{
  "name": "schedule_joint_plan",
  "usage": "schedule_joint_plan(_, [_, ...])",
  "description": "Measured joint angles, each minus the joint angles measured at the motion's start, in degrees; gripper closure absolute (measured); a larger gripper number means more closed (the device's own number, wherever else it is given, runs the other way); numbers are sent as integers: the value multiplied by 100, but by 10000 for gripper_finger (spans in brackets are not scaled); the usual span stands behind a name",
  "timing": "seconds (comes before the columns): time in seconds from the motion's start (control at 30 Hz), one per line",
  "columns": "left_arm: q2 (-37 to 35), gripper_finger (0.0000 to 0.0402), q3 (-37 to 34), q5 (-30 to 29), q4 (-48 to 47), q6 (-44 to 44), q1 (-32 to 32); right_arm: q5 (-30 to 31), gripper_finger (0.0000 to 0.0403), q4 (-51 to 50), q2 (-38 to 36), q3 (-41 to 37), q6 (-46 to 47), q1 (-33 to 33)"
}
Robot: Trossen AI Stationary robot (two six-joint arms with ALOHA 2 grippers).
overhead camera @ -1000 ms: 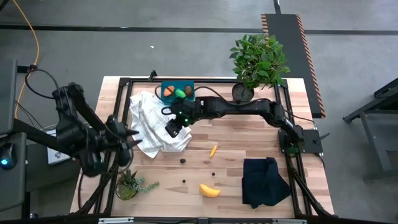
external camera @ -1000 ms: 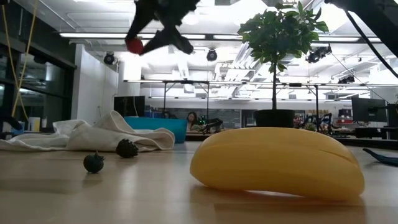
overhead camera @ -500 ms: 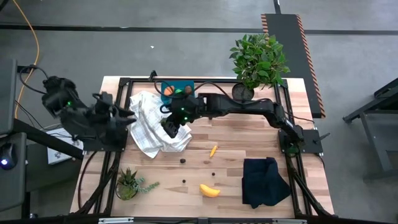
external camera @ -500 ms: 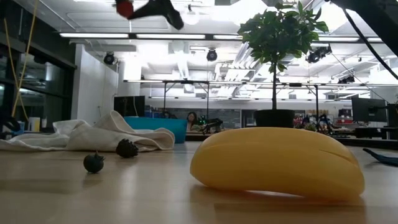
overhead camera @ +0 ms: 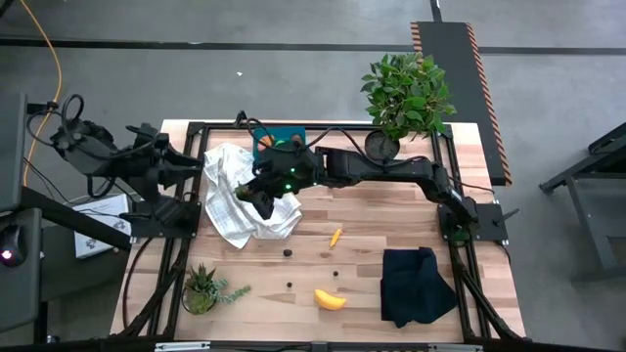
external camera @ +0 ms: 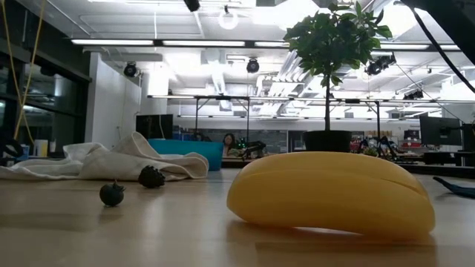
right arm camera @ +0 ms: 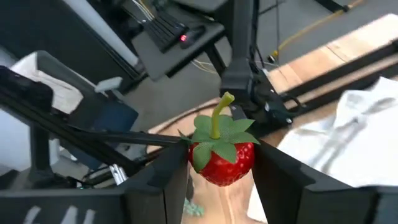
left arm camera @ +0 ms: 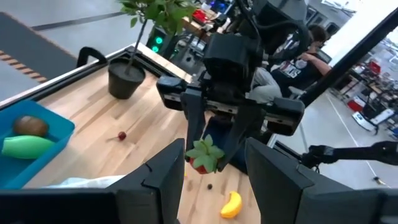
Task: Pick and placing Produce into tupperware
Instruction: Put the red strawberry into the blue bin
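Note:
My right gripper [overhead camera: 254, 193] hangs over the white checked cloth [overhead camera: 235, 200], shut on a red strawberry [right arm camera: 222, 158] with a green leafy cap. My left gripper [overhead camera: 194, 162] stands open with nothing in it at the table's left edge, facing the strawberry. The teal tupperware [left arm camera: 43, 155] sits at the table's far edge; in it lie a brown kiwi [left arm camera: 29, 126] and a green oval [left arm camera: 25, 147]. On the wood lie a yellow banana [overhead camera: 330, 299], an orange carrot [overhead camera: 335, 236] and three dark berries [overhead camera: 288, 252]. My right gripper pinches the strawberry's red body [right arm camera: 239, 163] between its two fingers [right arm camera: 281, 180]. The fingers reach in from the table's right side, slanting slightly down. The strawberry is lifted clear above the cloth, its green cap and stem [right arm camera: 217, 115] turned up toward my left gripper.
A leafy bush in a dark pot [overhead camera: 404, 93] stands at the far right. A small spiky plant [overhead camera: 201, 288] stands at the near left, and a black cloth [overhead camera: 416, 284] lies at the near right. Black frame rails [overhead camera: 186, 196] run along the table's edges.
My right gripper has risen with the strawberry, out of the top of the low view, and tipped toward level. My left gripper has drawn back toward the table's far left, risen and rolled. The cloth and the other produce have stayed put.

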Motion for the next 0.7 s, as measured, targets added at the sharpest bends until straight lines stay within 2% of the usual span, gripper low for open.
schedule_joint_plan(0.33, [79,245,0,-337,458,9,2,-399,254,611,0,0,-152,-3])
schedule_joint_plan(0.7, [479,245,0,-471,650,-39,4,-611,254,432,-222,-5,-564,15])
